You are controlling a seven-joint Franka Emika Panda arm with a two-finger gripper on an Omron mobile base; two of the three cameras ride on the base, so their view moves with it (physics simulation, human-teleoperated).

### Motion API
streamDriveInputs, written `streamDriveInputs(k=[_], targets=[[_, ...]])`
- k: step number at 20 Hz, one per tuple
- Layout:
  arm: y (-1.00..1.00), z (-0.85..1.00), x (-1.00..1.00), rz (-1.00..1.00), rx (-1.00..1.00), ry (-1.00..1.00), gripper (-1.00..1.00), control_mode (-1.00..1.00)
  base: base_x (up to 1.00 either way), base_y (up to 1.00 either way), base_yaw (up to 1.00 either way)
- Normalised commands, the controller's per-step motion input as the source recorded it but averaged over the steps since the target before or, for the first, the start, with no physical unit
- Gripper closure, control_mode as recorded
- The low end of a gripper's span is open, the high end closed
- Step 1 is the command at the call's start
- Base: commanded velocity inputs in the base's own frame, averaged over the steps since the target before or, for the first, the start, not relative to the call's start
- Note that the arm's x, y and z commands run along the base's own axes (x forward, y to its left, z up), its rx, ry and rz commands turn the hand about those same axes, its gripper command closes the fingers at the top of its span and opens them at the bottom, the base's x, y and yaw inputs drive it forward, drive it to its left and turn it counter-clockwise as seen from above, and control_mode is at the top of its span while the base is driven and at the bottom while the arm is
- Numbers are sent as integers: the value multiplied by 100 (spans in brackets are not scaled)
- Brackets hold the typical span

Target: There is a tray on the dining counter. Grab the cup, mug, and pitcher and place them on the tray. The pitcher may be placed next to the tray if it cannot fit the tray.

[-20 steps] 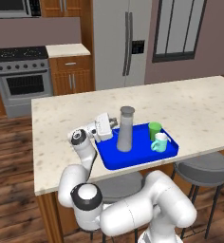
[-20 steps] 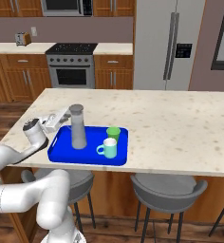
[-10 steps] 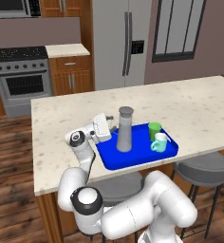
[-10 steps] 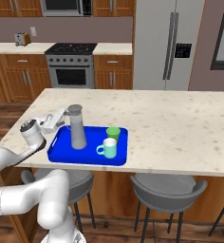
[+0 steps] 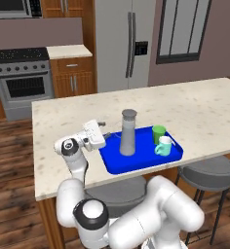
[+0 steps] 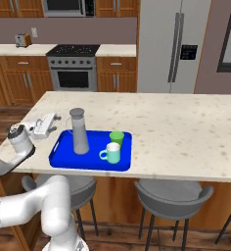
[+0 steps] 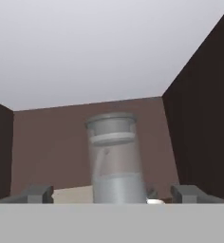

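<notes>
Three vessels on the tray (image 5: pixel 136 165), your gripper (image 5: pixel 105 134) spread wide and empty just left of it

Pitcher (image 5: pixel 128 132) stands at the tray's left, cup (image 5: pixel 159 133) and mug (image 5: pixel 163 146) at its right; retreat sloppily and a finger could topple the tall pitcher

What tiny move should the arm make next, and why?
Probably draw the open end effector straight back from the tall grey pitcher: it stands upright on the bright-blue tray beside the green cup and teal mug, so nothing remains to place.
</notes>
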Motion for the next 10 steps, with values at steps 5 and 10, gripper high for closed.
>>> streamDriveInputs(k=[5,10], targets=[[35,32,-52,15,19,1,-100,-100,0,0,0],[25,64,-54,12,24,1,-100,-100,0,0,0]])
